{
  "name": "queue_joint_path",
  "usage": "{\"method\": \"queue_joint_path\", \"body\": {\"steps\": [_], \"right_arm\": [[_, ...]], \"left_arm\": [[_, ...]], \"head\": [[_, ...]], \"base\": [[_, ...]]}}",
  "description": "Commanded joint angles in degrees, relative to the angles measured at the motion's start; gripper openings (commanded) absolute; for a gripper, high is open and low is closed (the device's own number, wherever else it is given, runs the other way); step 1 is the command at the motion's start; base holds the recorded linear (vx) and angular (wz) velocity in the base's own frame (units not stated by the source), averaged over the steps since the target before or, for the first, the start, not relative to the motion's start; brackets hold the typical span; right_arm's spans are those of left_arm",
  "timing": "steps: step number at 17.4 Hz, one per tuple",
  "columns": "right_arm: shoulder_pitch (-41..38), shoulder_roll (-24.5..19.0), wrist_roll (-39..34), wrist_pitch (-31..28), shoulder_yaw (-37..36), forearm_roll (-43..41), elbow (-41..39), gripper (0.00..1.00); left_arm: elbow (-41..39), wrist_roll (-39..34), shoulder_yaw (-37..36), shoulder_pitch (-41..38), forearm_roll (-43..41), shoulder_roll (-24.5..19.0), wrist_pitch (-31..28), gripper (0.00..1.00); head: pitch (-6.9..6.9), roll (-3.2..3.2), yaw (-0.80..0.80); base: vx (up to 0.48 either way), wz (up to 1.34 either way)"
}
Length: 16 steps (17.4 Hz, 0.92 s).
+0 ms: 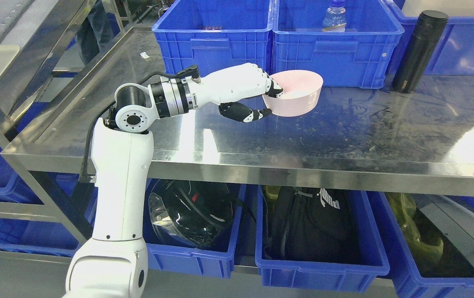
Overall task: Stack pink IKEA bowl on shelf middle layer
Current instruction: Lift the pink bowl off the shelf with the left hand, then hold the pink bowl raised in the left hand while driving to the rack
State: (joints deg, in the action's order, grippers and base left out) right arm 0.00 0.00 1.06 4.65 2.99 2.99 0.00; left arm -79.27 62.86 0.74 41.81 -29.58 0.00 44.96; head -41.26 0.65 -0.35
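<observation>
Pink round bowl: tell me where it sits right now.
In the head view, the pink round bowl is above the steel shelf surface near the middle, gripped at its left rim by the left hand, just before the blue plastic crates.

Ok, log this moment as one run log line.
arm: left | left hand: shut on pink bowl, fingers over rim, thumb under | bowl: tilted, over steel shelf | right hand: not in view | stack: not yet done

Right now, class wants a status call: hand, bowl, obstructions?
Left hand shut on pink bowl, fingers over near rim. Bowl over steel shelf. Black flask standing right, apart. Right hand unseen.
</observation>
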Motion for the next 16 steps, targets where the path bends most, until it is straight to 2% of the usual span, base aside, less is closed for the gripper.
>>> {"method": "queue_joint_path", "body": {"steps": [1, 7, 16], "right_arm": [[-0.2, 1.0, 0.0, 0.0, 0.0, 0.0, -1.0, 1.00], [-0.2, 1.0, 0.0, 0.0, 0.0, 0.0, -1.0, 1.00], [-0.3, 1.0, 0.0, 0.0, 0.0, 0.0, -1.0, 1.00]], "left_arm": [[-5.2, -0.3, 2.4, -3.2, 0.6, -1.0, 0.0, 0.00], [-5.2, -0.3, 1.3, -3.2, 0.6, -1.0, 0.0, 0.00], [-5.3, -1.1, 0.4, -4.0, 0.6, -1.0, 0.0, 0.01]], "head": [[0.00, 0.00, 0.00], [0.00, 0.00, 0.00], [0.00, 0.00, 0.00]], "base": [[-0.001, 0.03], [-0.011, 0.24], [0.014, 1.08]]}}
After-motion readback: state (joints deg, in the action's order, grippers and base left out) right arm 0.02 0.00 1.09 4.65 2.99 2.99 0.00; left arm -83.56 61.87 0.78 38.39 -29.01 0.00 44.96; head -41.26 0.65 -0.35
